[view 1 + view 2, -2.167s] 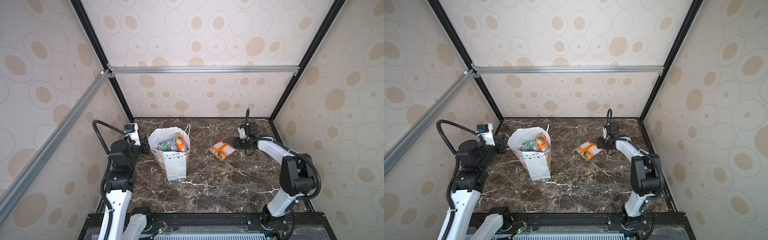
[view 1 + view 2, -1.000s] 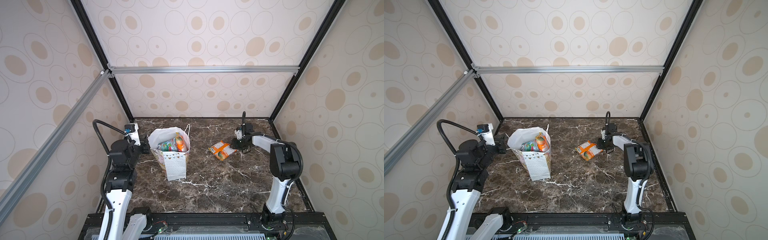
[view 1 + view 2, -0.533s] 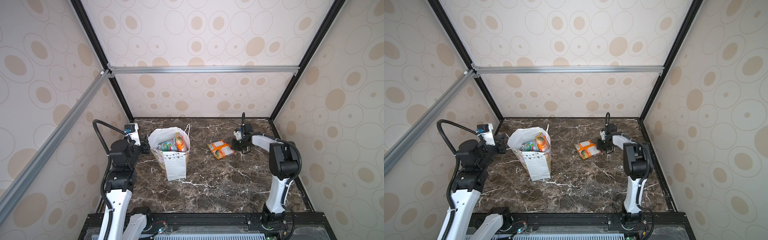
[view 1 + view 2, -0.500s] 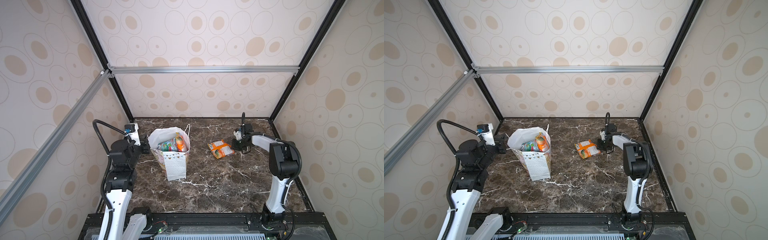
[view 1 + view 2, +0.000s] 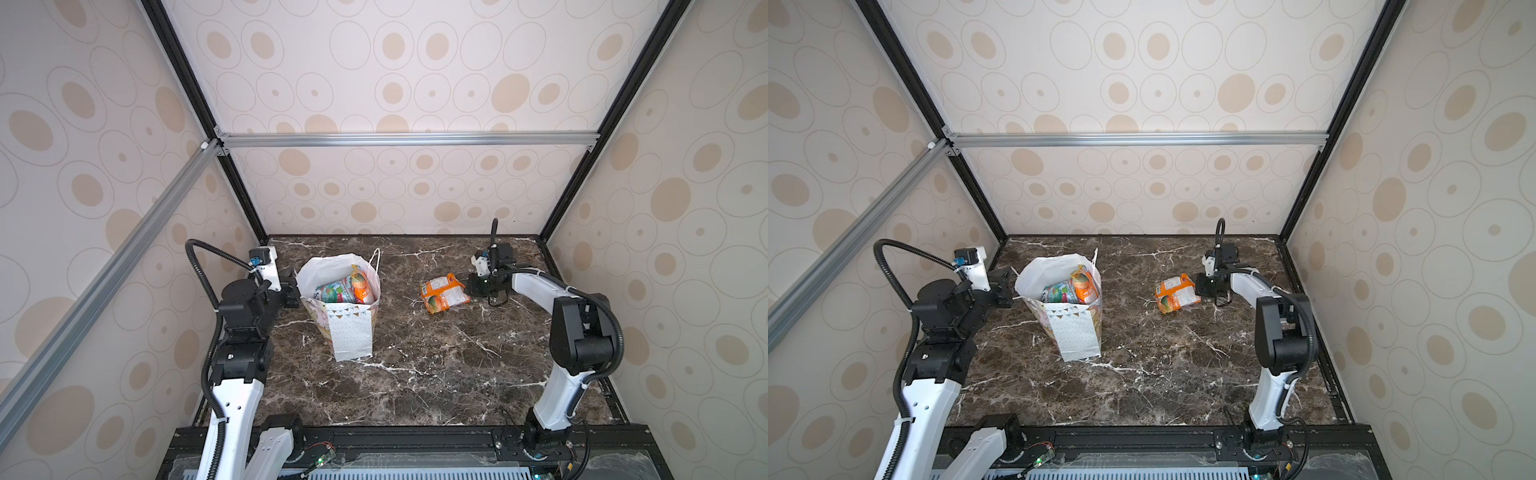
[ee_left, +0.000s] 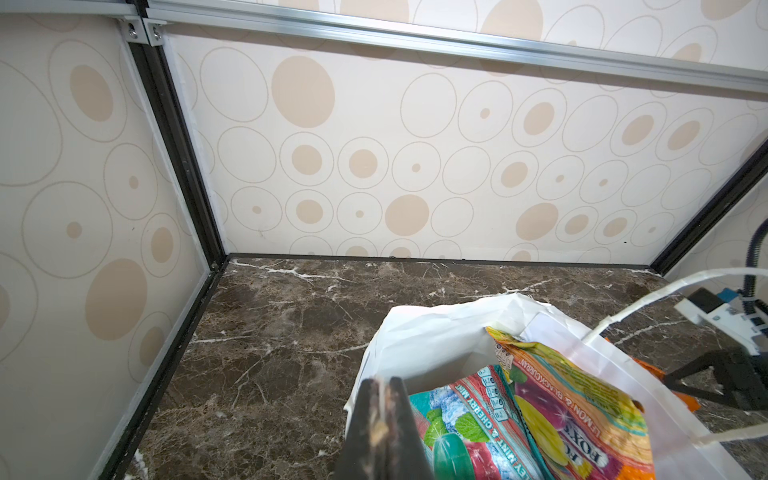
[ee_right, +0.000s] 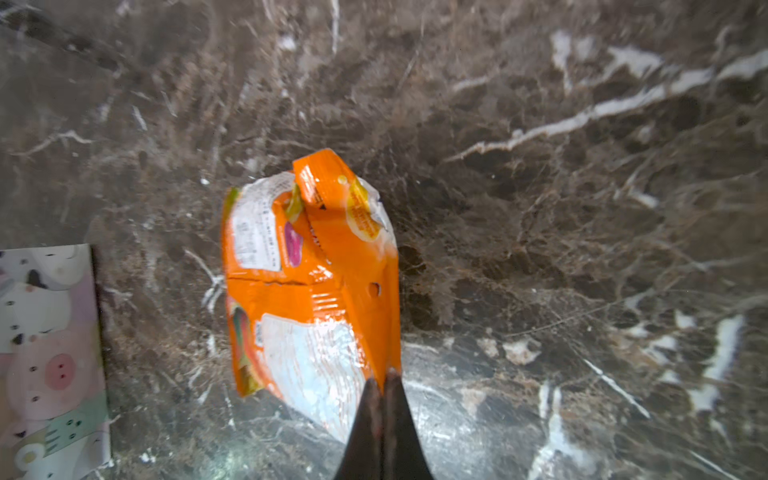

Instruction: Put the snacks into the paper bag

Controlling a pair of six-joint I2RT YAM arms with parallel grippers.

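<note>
Now R tool (image 7: 383, 376) nips crumpled orange pouch (image 7: 311, 270) corner, prob.; L tool (image 6: 380, 384) is shut beside bag (image 6: 436, 328) rim.

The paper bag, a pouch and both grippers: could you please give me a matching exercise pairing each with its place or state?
Things:
1. paper bag
2. teal mint pouch
3. left gripper
4. right gripper

Places or states:
a. shut beside the bag's rim
b. shut on a corner of the orange pouch
c. stands upright on the marble table
d. lies inside the bag

Pairs: 1-c, 2-d, 3-a, 4-b
</note>
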